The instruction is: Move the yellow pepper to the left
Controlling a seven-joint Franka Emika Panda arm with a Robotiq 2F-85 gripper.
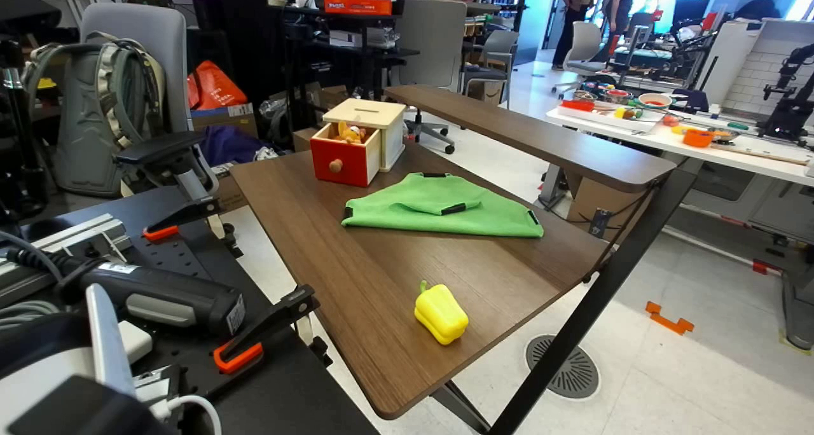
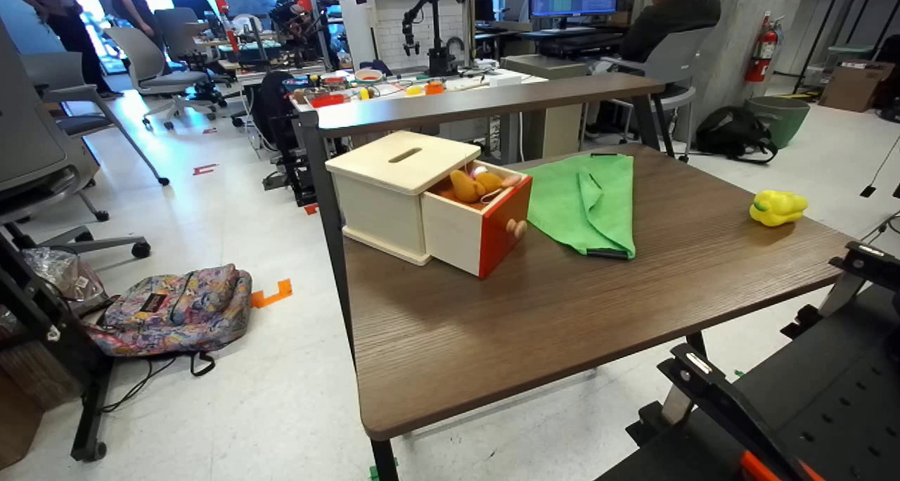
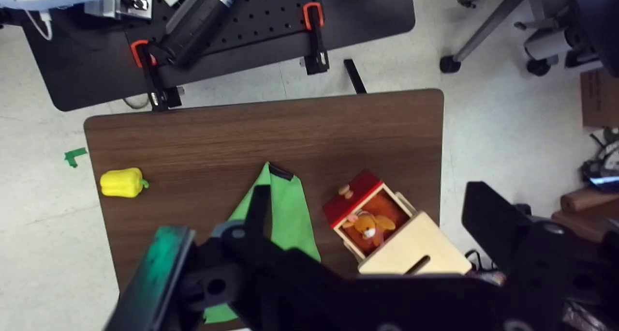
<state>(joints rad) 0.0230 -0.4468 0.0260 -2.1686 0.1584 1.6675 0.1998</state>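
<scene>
Below and to one side of our wide-spread, empty gripper [image 3: 371, 195], the yellow pepper [image 3: 122, 182] looks light, stiff and slick, so we'd pinch across its middle.

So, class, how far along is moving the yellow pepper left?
Done: nothing confirmable; the yellow pepper lies on the brown table, but its starting place isn't shown. In hand: nothing; the gripper is open, apart from the pepper. Remaining: likely grasping, shifting and releasing it, unless already moved.
</scene>
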